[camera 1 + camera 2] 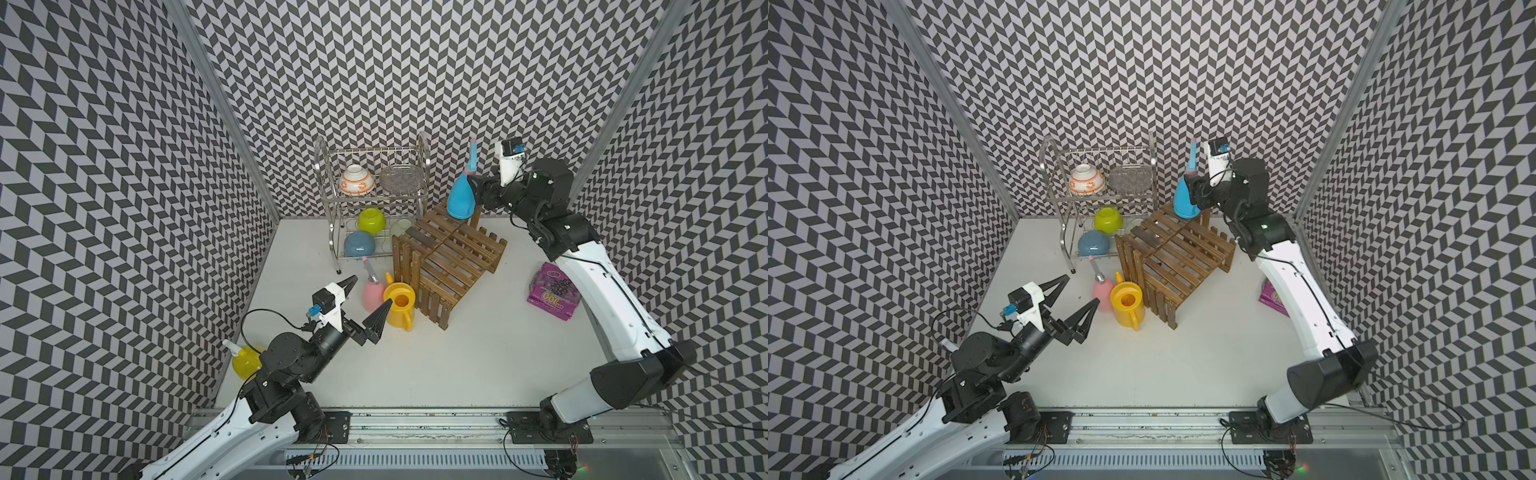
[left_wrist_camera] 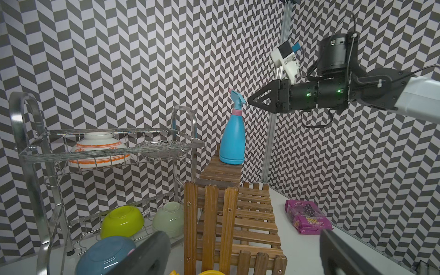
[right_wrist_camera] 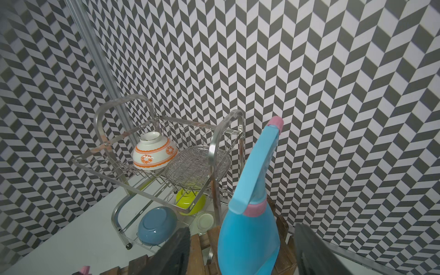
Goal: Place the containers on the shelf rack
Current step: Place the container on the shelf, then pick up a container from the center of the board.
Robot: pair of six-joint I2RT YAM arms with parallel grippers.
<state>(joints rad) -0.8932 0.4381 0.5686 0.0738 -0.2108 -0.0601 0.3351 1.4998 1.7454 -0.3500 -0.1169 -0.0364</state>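
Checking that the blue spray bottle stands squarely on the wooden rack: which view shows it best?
The left wrist view: the blue spray bottle shows whole and upright atop the shelf rack. Both top views look down on it, the right arm covering its side. The right wrist view cuts off its base.

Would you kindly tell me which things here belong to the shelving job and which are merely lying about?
Job: blue spray bottle, pink spray bottle, yellow watering can, round yellow spray bottle, wooden shelf rack.
Lying about: wire dish rack, bowls, purple package.
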